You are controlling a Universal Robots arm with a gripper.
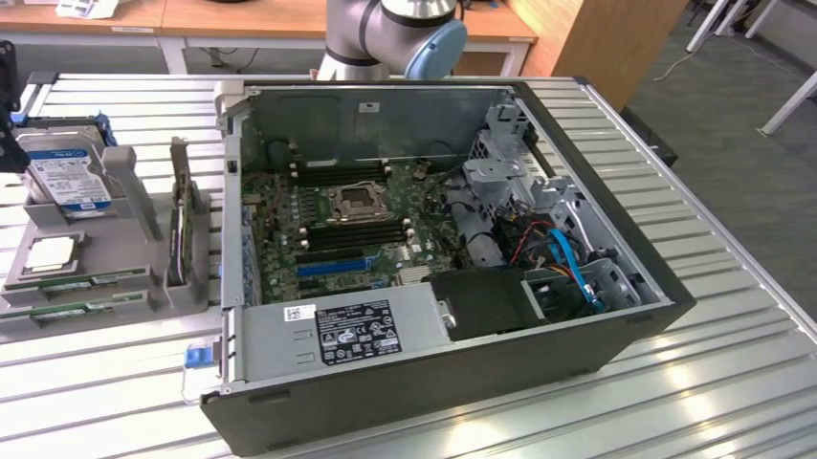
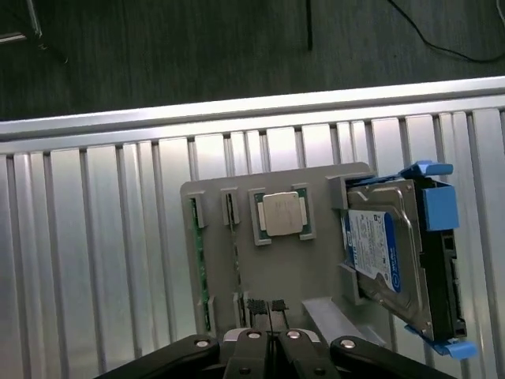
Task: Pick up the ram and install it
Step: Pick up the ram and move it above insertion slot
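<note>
The ram (image 2: 199,264) stood on edge in a slot along one side of the grey tray (image 2: 316,260), untouched. The tool (image 2: 268,316) hovered over the tray's end, fingers drawn together and empty. Light, stiff and fragile, the stick probably wanted a gentle pinch across its flat faces at mid-length.

This looks like a robotics lab. An opened computer case (image 1: 511,382) lies on a slatted aluminium worktop (image 1: 715,402), with a robot arm (image 1: 383,33) rising just behind the case and a grey parts holder (image 1: 121,182) beside it. Wooden desks (image 1: 243,17) and grey carpet (image 1: 728,134) lie beyond the case.
</note>
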